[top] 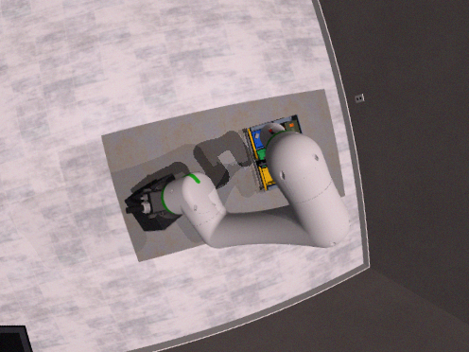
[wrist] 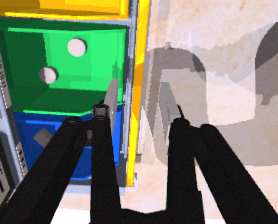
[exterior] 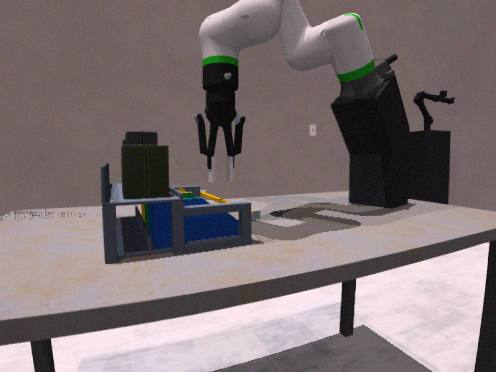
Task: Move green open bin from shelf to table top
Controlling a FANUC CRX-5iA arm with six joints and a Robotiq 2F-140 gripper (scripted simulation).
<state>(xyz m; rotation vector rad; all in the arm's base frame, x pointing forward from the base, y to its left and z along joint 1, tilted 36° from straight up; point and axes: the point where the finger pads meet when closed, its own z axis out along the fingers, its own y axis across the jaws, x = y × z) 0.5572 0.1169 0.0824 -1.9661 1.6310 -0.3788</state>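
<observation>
The green open bin [wrist: 82, 95] [top: 262, 154] sits in the shelf [exterior: 177, 229] between a yellow and a blue bin. Two round white parts, one [wrist: 77, 47] near its middle and one [wrist: 49, 75] further left, lie in it in the wrist view. My gripper [exterior: 220, 176] [wrist: 138, 92] is partly open and empty, pointing straight down above the shelf. In the wrist view one finger overlaps the green bin's front corner and the other is beyond the shelf's yellow front strip [wrist: 137, 75]. The arm hides the gripper in the top view.
The blue bin [exterior: 210, 221] [top: 256, 140] and yellow bin [wrist: 60, 7] [top: 267, 176] adjoin the green one. Dark olive bins [exterior: 145, 171] stand on the shelf's upper rear level. The black robot pedestal [exterior: 372, 174] stands on the table top [exterior: 300, 254] beyond the shelf's front.
</observation>
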